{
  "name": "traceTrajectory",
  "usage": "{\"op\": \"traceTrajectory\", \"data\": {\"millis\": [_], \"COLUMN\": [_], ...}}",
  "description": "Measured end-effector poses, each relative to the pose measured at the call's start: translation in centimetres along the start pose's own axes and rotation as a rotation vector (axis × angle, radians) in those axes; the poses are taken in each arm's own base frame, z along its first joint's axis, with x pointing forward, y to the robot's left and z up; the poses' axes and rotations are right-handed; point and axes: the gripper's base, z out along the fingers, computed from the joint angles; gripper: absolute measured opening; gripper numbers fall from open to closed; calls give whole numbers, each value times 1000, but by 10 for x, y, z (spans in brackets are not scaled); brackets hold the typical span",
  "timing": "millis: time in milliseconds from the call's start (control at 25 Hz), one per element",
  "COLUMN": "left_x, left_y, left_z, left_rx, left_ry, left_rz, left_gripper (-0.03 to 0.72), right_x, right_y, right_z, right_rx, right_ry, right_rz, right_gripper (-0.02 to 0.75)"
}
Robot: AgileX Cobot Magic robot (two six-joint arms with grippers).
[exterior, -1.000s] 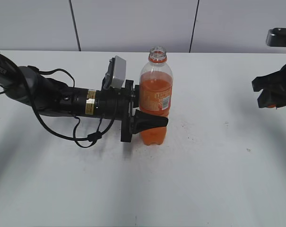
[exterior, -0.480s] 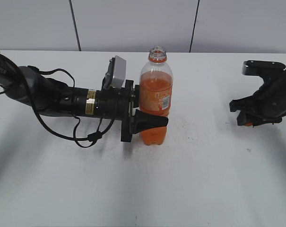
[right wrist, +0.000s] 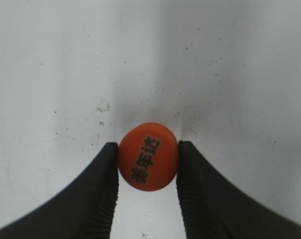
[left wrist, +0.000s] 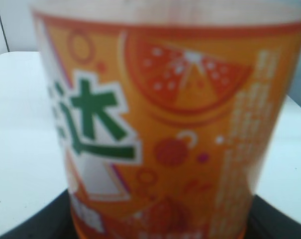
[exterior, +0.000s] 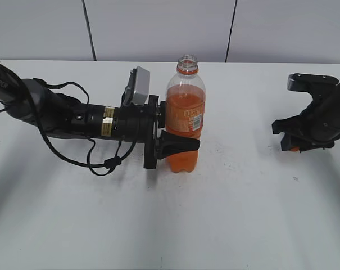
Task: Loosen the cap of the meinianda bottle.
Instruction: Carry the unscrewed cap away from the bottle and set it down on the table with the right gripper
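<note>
The meinianda bottle (exterior: 185, 112) stands upright at the table's middle, with orange liquid and an orange label (left wrist: 160, 124). Its mouth (exterior: 187, 59) is open, with only the orange neck ring on it. My left gripper (exterior: 184, 135) is shut on the bottle's lower body from the left; its dark jaws show only at the bottom corners of the left wrist view. My right gripper (exterior: 296, 145) is far right, low over the table, shut on the small orange cap (right wrist: 148, 163) with dark characters on top. The cap shows as an orange speck in the exterior view (exterior: 294, 148).
The white table (exterior: 226, 214) runs to a grey panelled wall at the back. The left arm and its loose black cables (exterior: 91, 152) lie across the table's left half. Small dark specks mark the tabletop (right wrist: 103, 105).
The right gripper with the cap moved left and down toward the table, then held nearly still. The left gripper and bottle have not moved.
</note>
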Motion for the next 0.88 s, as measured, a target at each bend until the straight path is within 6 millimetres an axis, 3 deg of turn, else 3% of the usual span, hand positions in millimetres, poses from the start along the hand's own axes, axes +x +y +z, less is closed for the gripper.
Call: {"op": "traceTrajectory", "data": {"millis": [320, 400, 600, 880], "left_x": [0, 0, 0, 0], "left_y": [0, 0, 0, 0], "left_z": [0, 0, 0, 0], "left_rx": [0, 0, 0, -4], "left_ry": [0, 0, 0, -2], "left_rz": [0, 0, 0, -2], "left_gripper": [405, 405, 405, 405], "right_x": [3, 3, 4, 3], "right_y": [0, 0, 0, 1], "right_z": [6, 6, 6, 5], "right_rx": [0, -1, -3, -15], "right_ry": [23, 22, 41, 59], "right_rz": [4, 5, 5, 24], "right_gripper": [286, 314, 473, 504]}}
